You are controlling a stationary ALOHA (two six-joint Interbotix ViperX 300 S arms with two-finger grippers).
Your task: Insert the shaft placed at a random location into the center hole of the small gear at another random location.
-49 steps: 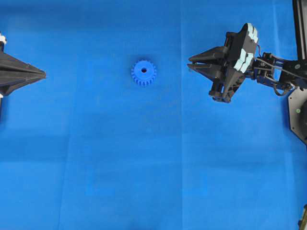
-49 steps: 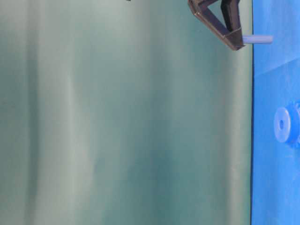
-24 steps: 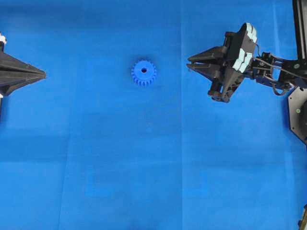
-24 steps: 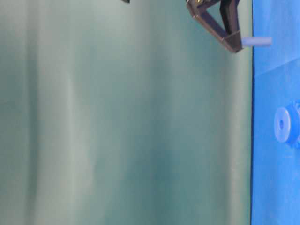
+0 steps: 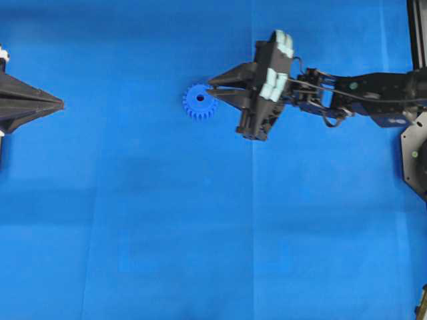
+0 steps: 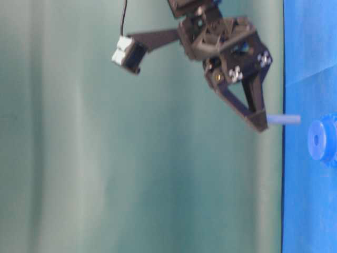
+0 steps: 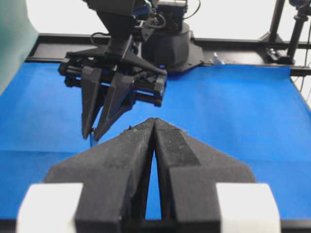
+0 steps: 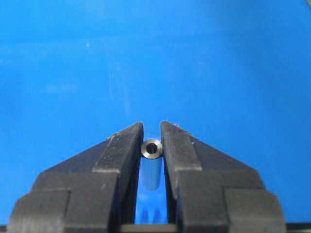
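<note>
The small gear [image 5: 200,101], bright blue and toothed, lies flat on the blue cloth with its dark center hole [image 5: 200,98] facing up. My right gripper [image 5: 210,87] hovers just right of the gear, above its rim, shut on the shaft [image 8: 151,165]. In the right wrist view the light blue shaft hangs upright between the fingers, and a few gear teeth [image 8: 151,213] show below it. Seen from table level, the shaft [image 6: 284,119] sticks out from the fingertips towards the cloth, beside the gear [image 6: 321,141] and offset from its hole [image 6: 316,139]. My left gripper [image 5: 60,103] rests shut and empty at the far left.
Blue cloth [image 5: 200,233] covers the whole table. The right arm [image 5: 360,90] stretches in from the right edge. A black frame rail [image 7: 233,43] and the right arm's base [image 7: 167,46] stand at the far side in the left wrist view.
My right gripper has swung left with the shaft, from well right of the gear to just beside it. The gear and the left gripper have not moved.
</note>
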